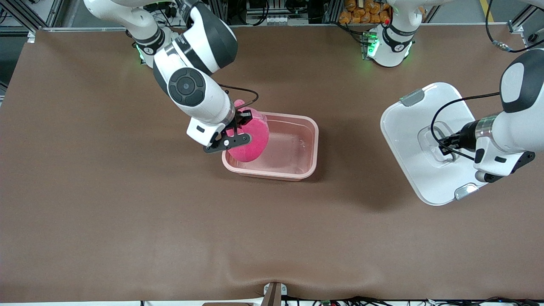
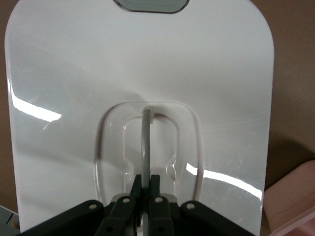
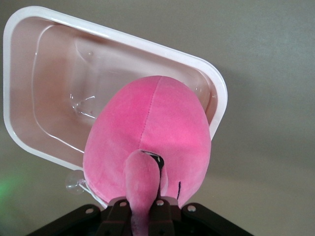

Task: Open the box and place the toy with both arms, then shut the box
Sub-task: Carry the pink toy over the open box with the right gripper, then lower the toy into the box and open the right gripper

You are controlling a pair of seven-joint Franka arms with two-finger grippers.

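The pink tub of the box stands open in the middle of the table. My right gripper is shut on a nub of the pink plush toy and holds it over the tub's end toward the right arm. In the right wrist view the toy hangs over the tub. The white lid is toward the left arm's end of the table, with grey clips at two ends. My left gripper is shut on the lid's centre handle.
The brown table mat spreads wide around the tub and the lid. Both arm bases stand along the table's edge farthest from the front camera.
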